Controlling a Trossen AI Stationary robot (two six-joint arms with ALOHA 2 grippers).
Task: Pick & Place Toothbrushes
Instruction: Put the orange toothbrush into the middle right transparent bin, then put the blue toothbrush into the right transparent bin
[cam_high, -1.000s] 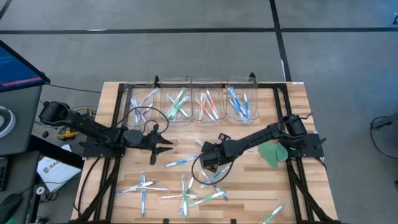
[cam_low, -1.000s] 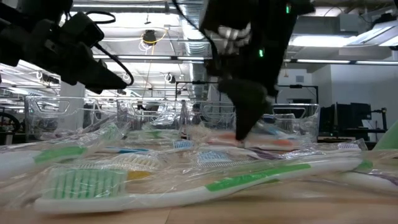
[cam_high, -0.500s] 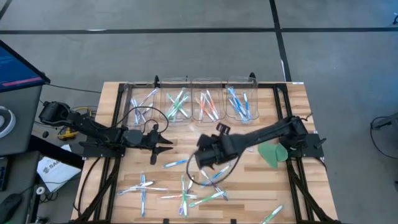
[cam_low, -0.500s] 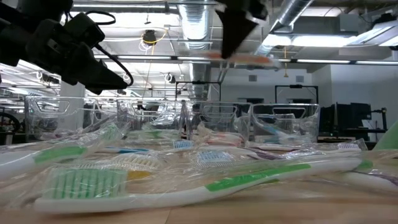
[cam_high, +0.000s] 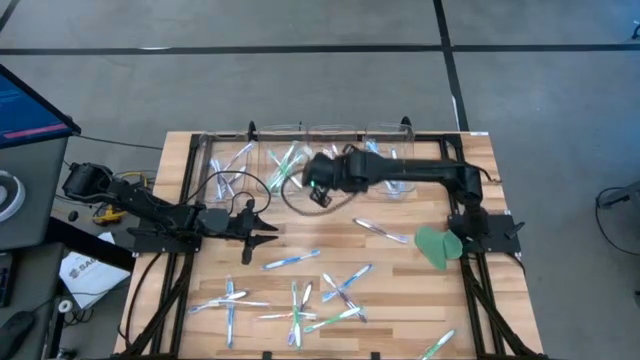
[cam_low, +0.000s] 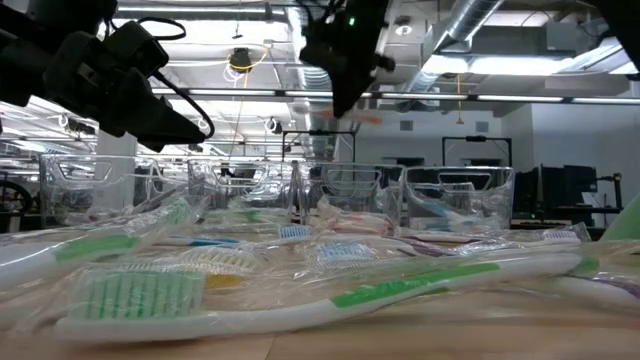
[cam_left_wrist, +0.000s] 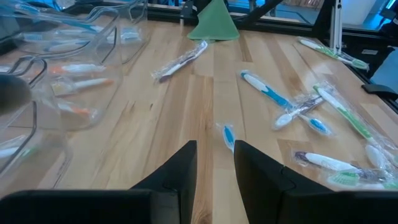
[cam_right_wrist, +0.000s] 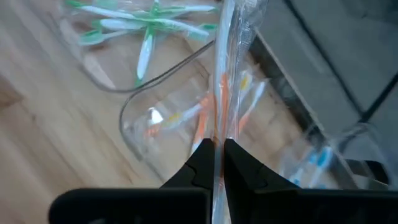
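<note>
My right gripper (cam_high: 318, 187) hangs over the clear bin of orange toothbrushes (cam_high: 332, 170) at the table's far edge. It is shut on a toothbrush in a clear wrapper (cam_right_wrist: 220, 68), which also shows in the low view as an orange-marked toothbrush (cam_low: 357, 118) high above the table. My left gripper (cam_high: 262, 228) waits open above the table's left middle, its fingers (cam_left_wrist: 180, 168) apart with nothing between them. Several loose wrapped toothbrushes (cam_high: 345, 283) lie flat on the wood nearer the front. My right gripper pinches the wrapped toothbrush between its two fingers (cam_right_wrist: 200, 155), on the stretch of wrapper (cam_right_wrist: 217, 127) right at the fingertips. The fingers slant down toward the far edge. The brush runs on along the fingers and sticks out past them, lifted clear above the bin.
Four clear bins stand in a row at the far edge: blue and white (cam_high: 228, 165), green (cam_high: 286, 165), orange, and blue (cam_high: 385, 165). A green cone-like piece (cam_high: 435, 245) stands at the right. A black frame (cam_high: 185, 200) borders the table.
My right gripper has risen from the table's middle and swung toward the far edge, ending above the bins. The wrapped toothbrush has come up with it, lifted clear of the loose pile.
</note>
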